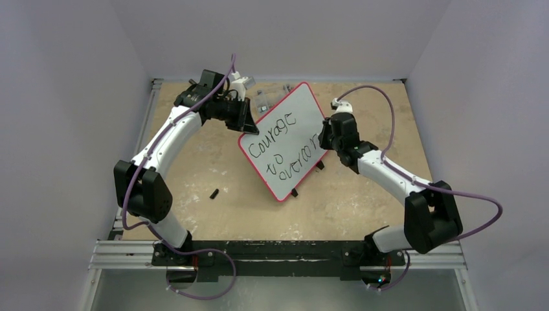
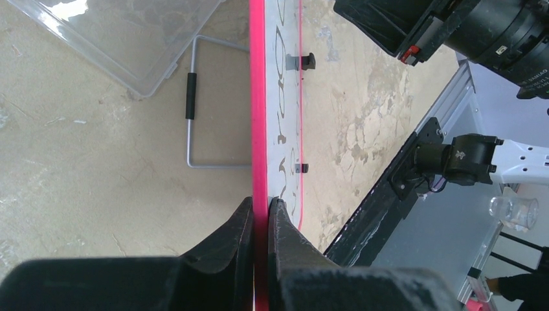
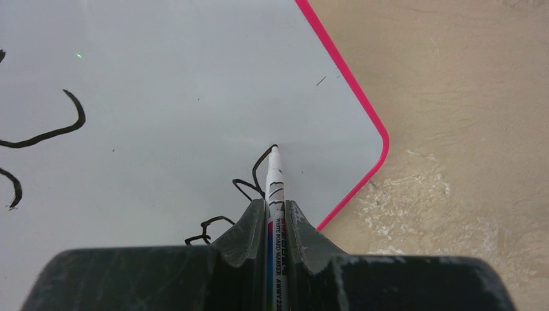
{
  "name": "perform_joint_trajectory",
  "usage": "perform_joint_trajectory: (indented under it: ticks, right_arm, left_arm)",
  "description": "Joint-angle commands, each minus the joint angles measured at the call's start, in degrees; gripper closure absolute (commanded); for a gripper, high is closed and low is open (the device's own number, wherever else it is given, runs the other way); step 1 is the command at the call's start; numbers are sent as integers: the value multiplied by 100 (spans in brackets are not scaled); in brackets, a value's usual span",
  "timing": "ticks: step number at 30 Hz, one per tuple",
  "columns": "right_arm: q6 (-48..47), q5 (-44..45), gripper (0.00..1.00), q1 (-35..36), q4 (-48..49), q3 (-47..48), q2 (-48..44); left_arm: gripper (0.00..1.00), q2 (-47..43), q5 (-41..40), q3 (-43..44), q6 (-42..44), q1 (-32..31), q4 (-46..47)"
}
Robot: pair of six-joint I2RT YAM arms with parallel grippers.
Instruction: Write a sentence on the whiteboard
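The whiteboard reads "Courage to overco"; the marker, "WHITE BOARD MARKER".

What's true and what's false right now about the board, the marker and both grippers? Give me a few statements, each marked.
1. The left gripper is shut on the edge of the whiteboard, on its pink frame. True.
2. The right gripper holds a marker with its tip on the board. True.
3. The board is blank. False: black writing on it begins "Courage to", with a third word unfinished.
4. The marker tip is at the middle of the board. False: it is near a rounded corner, close to the frame, at the end of the last stroke.
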Motion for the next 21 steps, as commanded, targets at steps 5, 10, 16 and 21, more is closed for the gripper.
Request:
perform_joint_trajectory:
  ticks: [5,10,16,21]
  right_arm:
    - [59,-261,100,-53,265,-115,121]
    - [198,-346,100,-52,302,-535,-52]
    - [283,-380,100,-57,301,-890,-226]
    - [271,-396,100,-55,294,-794,-166]
  left_arm:
    - [100,-135,-104,124,331,-11,159]
    - [100,-153,-104,121,335,-11,155]
    - [100,-172,-100,124,333,-11,156]
    - [100,-181,-95,124,333,-11,157]
